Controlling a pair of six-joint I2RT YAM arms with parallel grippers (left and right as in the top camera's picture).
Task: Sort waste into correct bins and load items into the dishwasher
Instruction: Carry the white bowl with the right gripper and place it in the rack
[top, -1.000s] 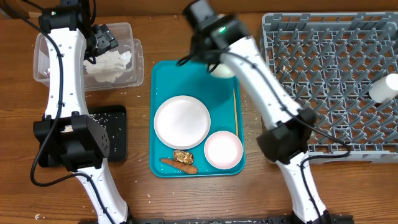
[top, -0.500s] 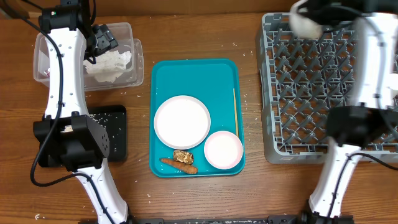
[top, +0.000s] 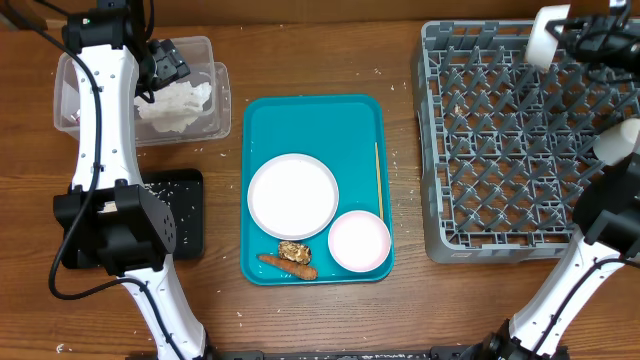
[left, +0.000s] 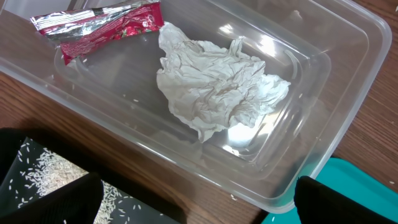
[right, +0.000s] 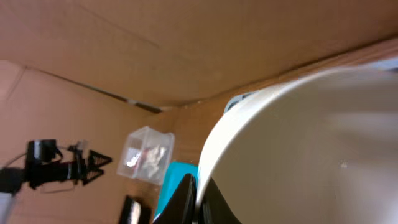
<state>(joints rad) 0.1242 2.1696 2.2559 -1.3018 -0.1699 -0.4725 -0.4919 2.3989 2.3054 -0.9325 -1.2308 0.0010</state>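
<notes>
Over the far edge of the grey dish rack (top: 500, 150), the right tool (right: 199, 200) is clamped on the rim of a white bowl (top: 545, 38). The left tool (left: 199, 202) is spread wide above the clear tub (left: 348, 81), which holds a crumpled napkin (left: 217, 87) and a red wrapper (left: 99, 25). On the teal tray (top: 310, 125) lie a large plate (top: 293, 195), a smaller dish (top: 359, 241), a brown food lump (top: 292, 250) and a carrot piece (top: 288, 265).

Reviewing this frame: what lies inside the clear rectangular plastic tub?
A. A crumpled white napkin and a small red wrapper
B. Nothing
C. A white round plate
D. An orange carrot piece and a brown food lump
A: the left wrist view shows the crumpled white napkin and the small red wrapper lying inside the clear rectangular plastic tub.
</notes>
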